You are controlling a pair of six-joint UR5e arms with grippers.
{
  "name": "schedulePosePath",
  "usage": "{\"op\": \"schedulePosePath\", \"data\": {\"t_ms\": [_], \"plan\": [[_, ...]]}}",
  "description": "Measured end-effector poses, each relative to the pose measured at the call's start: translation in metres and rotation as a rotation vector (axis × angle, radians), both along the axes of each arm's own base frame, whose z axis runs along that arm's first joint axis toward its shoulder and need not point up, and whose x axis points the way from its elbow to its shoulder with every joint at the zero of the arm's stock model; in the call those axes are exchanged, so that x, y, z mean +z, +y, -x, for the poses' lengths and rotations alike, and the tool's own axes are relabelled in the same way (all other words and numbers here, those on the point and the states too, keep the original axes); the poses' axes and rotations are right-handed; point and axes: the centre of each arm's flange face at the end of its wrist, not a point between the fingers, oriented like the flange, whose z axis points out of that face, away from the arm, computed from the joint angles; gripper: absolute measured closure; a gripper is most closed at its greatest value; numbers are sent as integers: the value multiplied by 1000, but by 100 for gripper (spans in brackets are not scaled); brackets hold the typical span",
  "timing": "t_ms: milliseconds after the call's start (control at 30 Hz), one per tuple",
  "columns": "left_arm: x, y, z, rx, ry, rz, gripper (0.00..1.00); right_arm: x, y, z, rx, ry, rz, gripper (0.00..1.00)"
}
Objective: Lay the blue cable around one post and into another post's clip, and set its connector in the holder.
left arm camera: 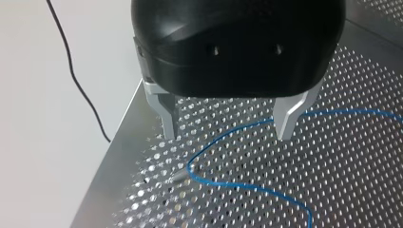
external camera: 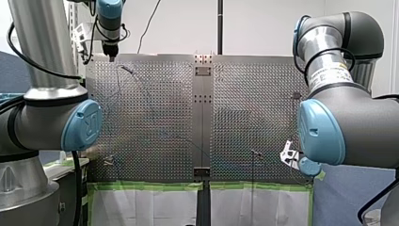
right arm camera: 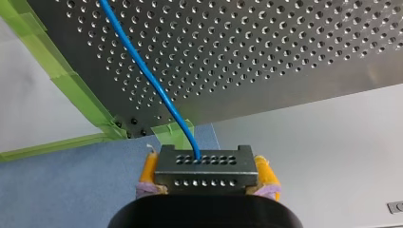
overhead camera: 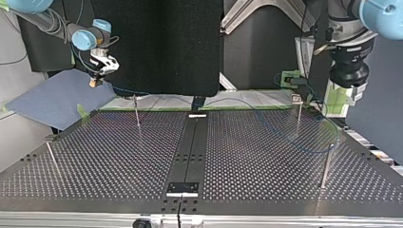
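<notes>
R gripper point(right arm camera: 207, 172) – yellow pads point(right arm camera: 150, 167) clamped on the dark connector point(right arm camera: 204, 166), one pad at each end of it. The blue cable point(right arm camera: 142, 66) leaves the connector's top face and runs ahead of the fingers, up over the perforated table point(right arm camera: 294, 57). Connector hangs off the table's edge, near the green tape point(right arm camera: 71, 80), so it's not in any holder yet. Can't tell which fitting is the holder.

L gripper point(left arm camera: 228, 127) – metal fingers point(left arm camera: 286, 116) spread apart, gripping nothing, hovering above the plate. The cable passes under one finger, crosses the gap below the tips, then bends sharply at a thin post point(left arm camera: 177, 176) just ahead of the fingers and doubles back across the holes.

Judgement: the wrap round the first post looks about made, though whether the cable is snug on the post or only resting by it I can't say. Nothing shows it seated in a clip. Left to do, prob.: route into the clip post, then carry the connector over and seat it. Maybe a third done.
</notes>
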Motion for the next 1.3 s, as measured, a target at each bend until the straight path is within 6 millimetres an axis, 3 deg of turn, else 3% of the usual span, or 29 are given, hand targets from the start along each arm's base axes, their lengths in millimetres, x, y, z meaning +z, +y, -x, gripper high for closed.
{"op": "schedulePosePath", "data": {"t_ms": [333,833,1167,1300], "plan": [[-21,-9,-37,-51,-38,107,0,0,0,-1,1,1,1,100],[-12,-10,-53,-52,-209,240,0,0,0,-2,3,3,1,100],[-27,-8,-68,-21,-264,287,0,0,0,-2,4,3,1,100],[-43,-7,-77,-12,-259,302,0,0,0,-2,3,3,0,100]]}}
